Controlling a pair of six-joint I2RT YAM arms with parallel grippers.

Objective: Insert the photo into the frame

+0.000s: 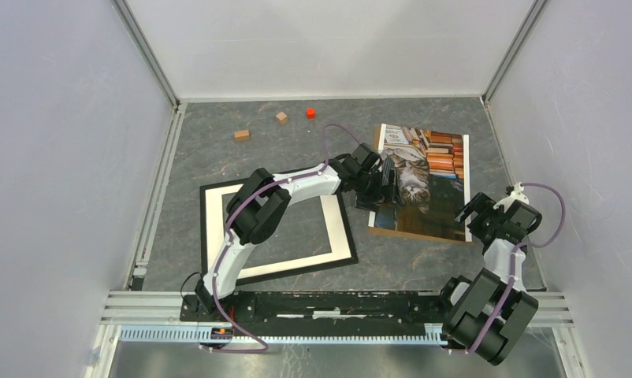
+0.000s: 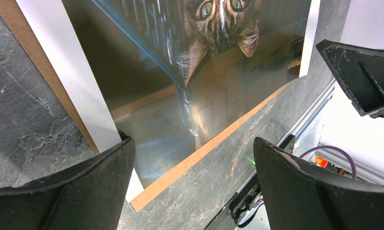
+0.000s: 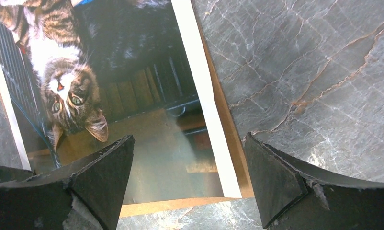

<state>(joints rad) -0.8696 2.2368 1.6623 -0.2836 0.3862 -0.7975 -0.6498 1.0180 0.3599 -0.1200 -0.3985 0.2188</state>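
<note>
The photo, a cat among books with a white border, lies flat on a brown backing board at the right of the table. The black frame with its white mat lies flat to the left, apart from the photo. My left gripper is open and empty over the photo's left edge; the left wrist view shows the photo and the board's corner between its fingers. My right gripper is open and empty at the photo's near right corner, straddling the board's corner.
Two small wooden blocks and a red block lie at the back. Grey walls close in both sides. A metal rail runs along the near edge. The right gripper shows in the left wrist view.
</note>
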